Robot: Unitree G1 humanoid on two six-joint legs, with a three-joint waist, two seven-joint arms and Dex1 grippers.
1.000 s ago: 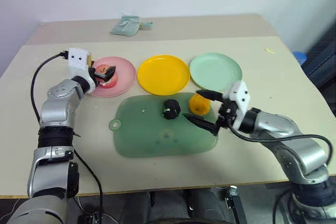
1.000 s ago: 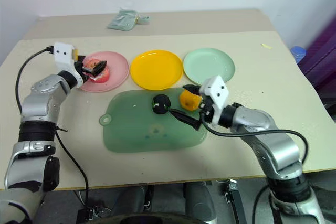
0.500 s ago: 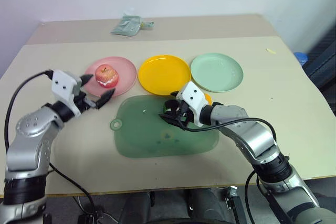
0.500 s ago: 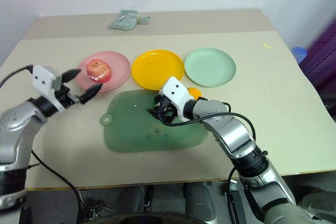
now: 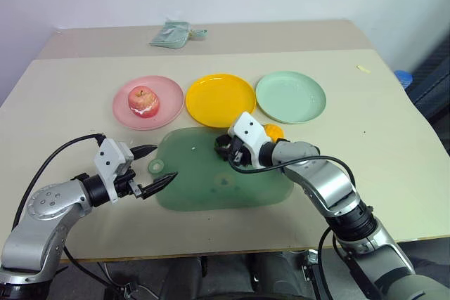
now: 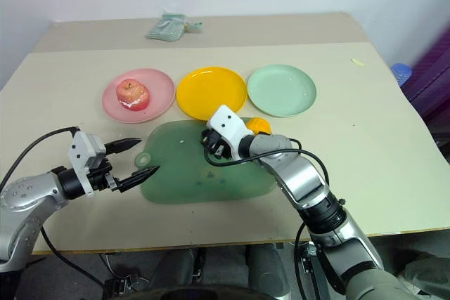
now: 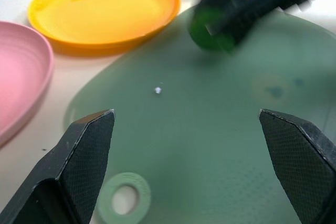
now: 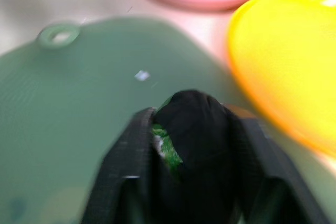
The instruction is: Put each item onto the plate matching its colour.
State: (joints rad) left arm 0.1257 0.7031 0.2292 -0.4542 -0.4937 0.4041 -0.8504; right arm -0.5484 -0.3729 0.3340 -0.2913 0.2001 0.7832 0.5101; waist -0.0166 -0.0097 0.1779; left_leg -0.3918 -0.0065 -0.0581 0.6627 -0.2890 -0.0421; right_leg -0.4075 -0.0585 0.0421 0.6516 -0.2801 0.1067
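Nearest us, our left gripper (image 5: 153, 171) hangs with jaws spread wide and empty over the handle end of the dark-green board (image 5: 204, 187). Farther in, our right gripper (image 5: 226, 150) has its jaws clenched on the dark green-black fruit (image 8: 184, 124) upon the board, the orange (image 5: 273, 132) just beside it. Beyond, the apple (image 5: 143, 100) sits on the pink plate (image 5: 123, 108); the yellow plate (image 5: 220, 100) and mint plate (image 5: 291, 97) lie bare on the worktop (image 5: 380, 124).
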